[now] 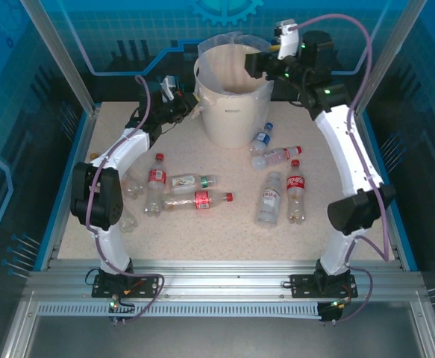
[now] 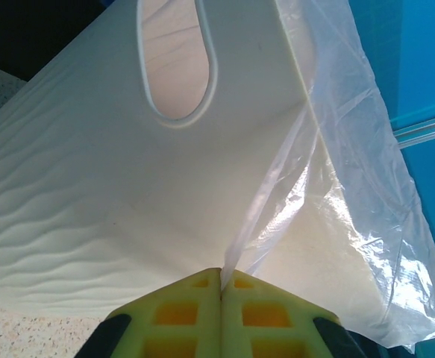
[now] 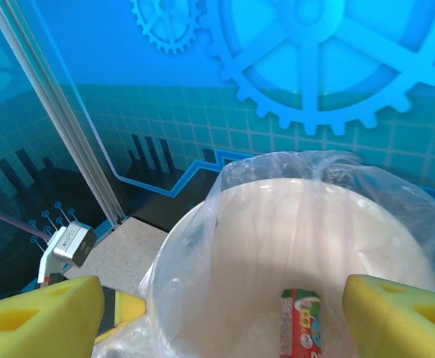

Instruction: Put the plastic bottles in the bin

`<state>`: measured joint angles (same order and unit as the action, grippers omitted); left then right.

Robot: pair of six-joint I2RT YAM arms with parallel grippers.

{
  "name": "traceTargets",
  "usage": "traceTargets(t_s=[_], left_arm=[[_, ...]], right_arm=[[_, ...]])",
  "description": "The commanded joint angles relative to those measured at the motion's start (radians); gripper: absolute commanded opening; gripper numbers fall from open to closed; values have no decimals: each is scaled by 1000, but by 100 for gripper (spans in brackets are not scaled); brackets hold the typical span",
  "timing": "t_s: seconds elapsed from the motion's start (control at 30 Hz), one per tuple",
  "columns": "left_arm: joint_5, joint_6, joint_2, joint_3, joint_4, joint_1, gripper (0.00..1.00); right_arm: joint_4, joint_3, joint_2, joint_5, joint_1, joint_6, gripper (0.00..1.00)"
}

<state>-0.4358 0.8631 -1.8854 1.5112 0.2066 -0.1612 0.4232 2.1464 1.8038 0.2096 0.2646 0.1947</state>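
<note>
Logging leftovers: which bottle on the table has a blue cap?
The small bottle lying nearest the bin, just right of its base; the bottle beside it has a red cap.

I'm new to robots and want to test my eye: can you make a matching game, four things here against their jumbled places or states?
1 left pincer
2 right pincer
3 blue-capped bottle
4 bin

A lying on the table
B open over the bin's mouth
C upright, lined with a clear bag
D shut on the bag's edge

Pairs: 1-D, 2-B, 3-A, 4-C
</note>
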Motion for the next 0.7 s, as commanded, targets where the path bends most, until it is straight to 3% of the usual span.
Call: traceTargets(t_s=[0.0,0.37,0.67], left_arm=[[-10,5,8,-36,46,18,0],[3,32,22,-159,125,36,0],[4,56,8,-216,168,30,0]], right_arm=[[79,-113,-84,0,-51,49,84],[104,-484,-305,33,-202,79,84],[189,-672,-331,-36,-280,95,84]])
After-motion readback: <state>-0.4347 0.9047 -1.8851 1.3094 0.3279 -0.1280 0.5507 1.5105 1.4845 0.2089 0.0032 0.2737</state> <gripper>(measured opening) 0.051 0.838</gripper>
